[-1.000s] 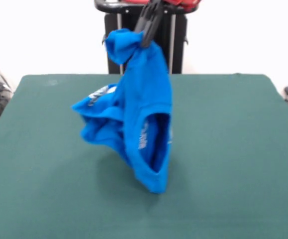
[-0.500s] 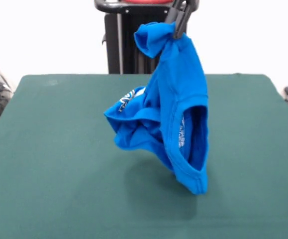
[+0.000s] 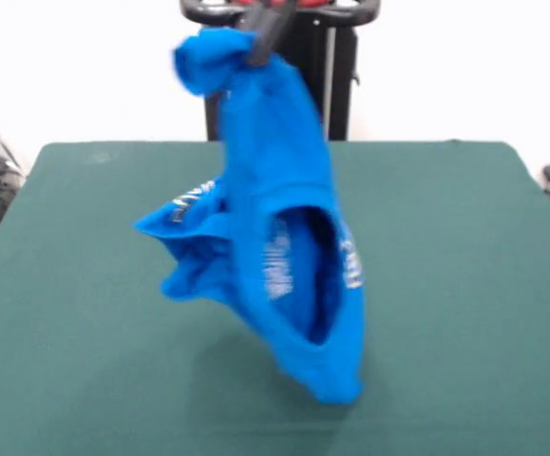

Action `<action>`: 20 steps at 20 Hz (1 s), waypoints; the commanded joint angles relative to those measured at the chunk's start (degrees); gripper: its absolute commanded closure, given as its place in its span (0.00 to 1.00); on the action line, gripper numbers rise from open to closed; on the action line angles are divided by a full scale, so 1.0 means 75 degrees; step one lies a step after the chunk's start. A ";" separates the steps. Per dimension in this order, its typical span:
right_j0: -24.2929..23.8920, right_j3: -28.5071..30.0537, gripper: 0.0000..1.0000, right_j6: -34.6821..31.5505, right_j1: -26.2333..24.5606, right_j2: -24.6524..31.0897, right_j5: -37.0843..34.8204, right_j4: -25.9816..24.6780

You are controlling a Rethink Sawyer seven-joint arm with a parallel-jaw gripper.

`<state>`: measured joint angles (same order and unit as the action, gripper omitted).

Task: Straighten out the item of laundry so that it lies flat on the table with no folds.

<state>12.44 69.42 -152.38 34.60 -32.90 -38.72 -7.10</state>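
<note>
I have the shirt [image 3: 275, 228] up in the air, pinched at the top by the gripper [image 3: 263, 47], which comes in from the upper edge and is clenched on a bunched corner of the blue fabric. A knot of cloth sticks out to the left of the grip point. The rest of the shirt hangs down from there in a long twisted drape over the middle of the table [image 3: 464, 285]. From my view the lowest point of the shirt dangles toward the near part of the green cloth, slightly right of centre; I cannot tell whether that tip touches the surface. An opening in the garment faces me, showing the darker inside, with bits of white lettering visible on both sides of it. A folded flap juts out to the left at mid-height, also carrying some white print.
</note>
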 commanded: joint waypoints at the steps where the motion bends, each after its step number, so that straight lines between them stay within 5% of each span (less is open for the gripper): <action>1: 0.0241 -0.0144 1.00 -0.2138 -0.1298 -0.1137 0.1051 -0.0844; 6: 0.0601 -0.0044 1.00 -0.2887 -0.2159 -0.2280 0.1981 -0.1042; 10: 0.1264 0.0158 1.00 -0.4189 -0.3682 -0.3742 0.2699 -0.0875; 17: 0.2128 0.0542 1.00 -0.5834 -0.6546 -0.5384 0.3259 0.0397; 20: 0.2383 0.0573 1.00 -0.6094 -0.7096 -0.5626 0.2943 0.0785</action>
<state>26.21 68.82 -173.32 -3.78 -69.33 -17.52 -7.92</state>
